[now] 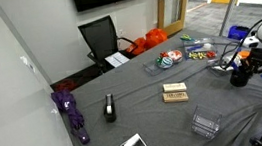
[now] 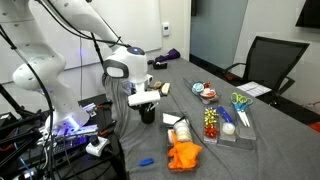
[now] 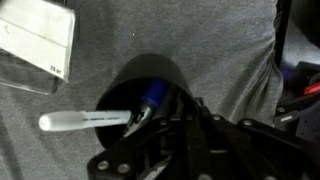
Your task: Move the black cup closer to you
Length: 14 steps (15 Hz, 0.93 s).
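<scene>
Black cup (image 3: pixel 148 72) stands upright on the grey counter (image 3: pixel 205 40), directly beneath the hand (image 3: pixel 165 128), pens (image 3: pixel 85 121) pointing up; fingers pinching, not spread.

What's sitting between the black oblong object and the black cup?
A small brown box lies between the black oblong object and the black cup, in an exterior view.

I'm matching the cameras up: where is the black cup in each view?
Exterior view: black cup at the far right.
Exterior view: left of centre, under the gripper.
Wrist view: centre, a white pen sticking out.
Shared landmark: the gripper directly above it.
</scene>
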### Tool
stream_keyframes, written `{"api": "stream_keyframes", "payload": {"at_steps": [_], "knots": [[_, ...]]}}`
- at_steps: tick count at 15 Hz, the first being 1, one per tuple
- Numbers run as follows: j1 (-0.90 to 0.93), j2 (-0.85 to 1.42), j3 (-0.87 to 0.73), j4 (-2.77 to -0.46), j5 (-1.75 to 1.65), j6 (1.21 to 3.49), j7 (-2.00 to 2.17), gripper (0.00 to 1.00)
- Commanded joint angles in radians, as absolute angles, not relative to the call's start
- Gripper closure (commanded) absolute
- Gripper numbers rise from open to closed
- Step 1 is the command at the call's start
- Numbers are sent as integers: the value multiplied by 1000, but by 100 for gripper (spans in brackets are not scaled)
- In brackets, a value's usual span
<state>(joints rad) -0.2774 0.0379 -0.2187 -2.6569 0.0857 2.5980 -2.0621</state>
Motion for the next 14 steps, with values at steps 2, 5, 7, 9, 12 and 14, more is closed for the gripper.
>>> {"api": "stream_keyframes", "payload": {"at_steps": [2,5,7,9,12,14], "knots": [[-252,-52,-207,-2753,203,2705,-2188,98],[-224,-52,-208,-2769,251,2727,-2222,98],[-208,-45,-206,-2772,267,2733,-2225,98],[-197,-34,-204,-2771,267,2735,-2212,98],[-184,-26,-203,-2774,274,2746,-2211,98],[-178,-16,-201,-2775,269,2754,-2202,98]]}}
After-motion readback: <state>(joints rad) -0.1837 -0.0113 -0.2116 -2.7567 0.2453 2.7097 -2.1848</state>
